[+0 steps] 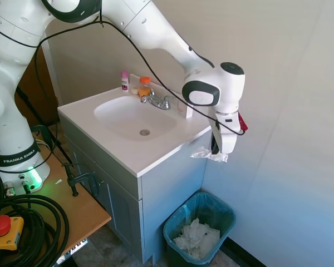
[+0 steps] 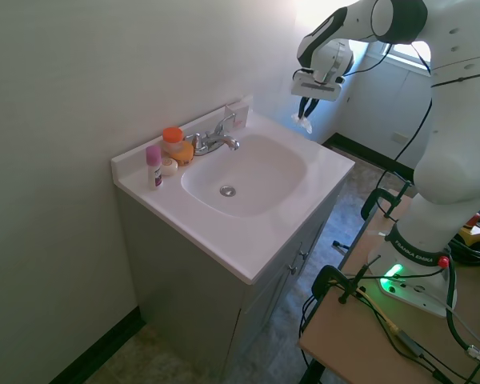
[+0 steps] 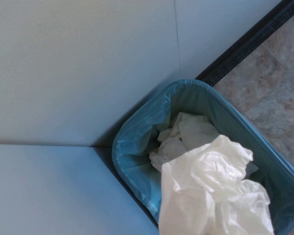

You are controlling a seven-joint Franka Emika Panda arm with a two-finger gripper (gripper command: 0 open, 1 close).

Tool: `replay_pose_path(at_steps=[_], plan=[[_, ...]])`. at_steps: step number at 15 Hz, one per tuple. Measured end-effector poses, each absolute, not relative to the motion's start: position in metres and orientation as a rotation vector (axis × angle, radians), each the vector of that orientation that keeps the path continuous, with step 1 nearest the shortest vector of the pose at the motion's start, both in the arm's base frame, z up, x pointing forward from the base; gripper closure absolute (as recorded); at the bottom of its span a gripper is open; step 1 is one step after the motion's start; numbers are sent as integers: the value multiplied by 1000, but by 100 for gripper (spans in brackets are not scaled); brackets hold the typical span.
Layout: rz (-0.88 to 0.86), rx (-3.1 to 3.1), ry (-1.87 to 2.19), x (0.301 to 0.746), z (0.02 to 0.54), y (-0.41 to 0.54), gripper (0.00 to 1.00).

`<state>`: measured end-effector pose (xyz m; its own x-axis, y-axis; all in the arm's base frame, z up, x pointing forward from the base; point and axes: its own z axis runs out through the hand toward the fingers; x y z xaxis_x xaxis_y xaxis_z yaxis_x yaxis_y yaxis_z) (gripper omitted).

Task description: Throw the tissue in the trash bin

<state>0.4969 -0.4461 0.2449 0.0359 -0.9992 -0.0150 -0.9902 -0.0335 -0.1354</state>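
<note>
Gripper: we are seeing the white two-finger gripper (image 1: 216,151) pinching the small crumpled white paper tissue (image 1: 210,155).
Bin: the dark teal plastic trash bin (image 1: 178,222) is sitting below the tissue.
Writing: "FRANKA EMIKA" is showing on the arm base (image 1: 12,158).

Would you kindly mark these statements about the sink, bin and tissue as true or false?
1. The tissue hangs from the gripper. True.
2. The trash bin stands on the vanity counter. False: it stands on the floor beside the vanity.
3. The bin already holds crumpled white paper. True.
4. The tissue lies in the sink basin. False: it is in the air past the counter's edge, held in the jaws.
5. A pink-capped bottle stands near the faucet. True.
</note>
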Motion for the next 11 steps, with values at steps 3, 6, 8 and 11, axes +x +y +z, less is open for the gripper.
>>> replay_pose_path(at_steps=[3, 6, 8, 11], plan=[[-122, -2217, 2075, 495, 245, -445, 0], [-141, -2258, 2017, 482, 257, -436, 0], [-174, -2274, 1987, 464, 278, -426, 0], [-227, -2288, 1955, 431, 310, -403, 0]])
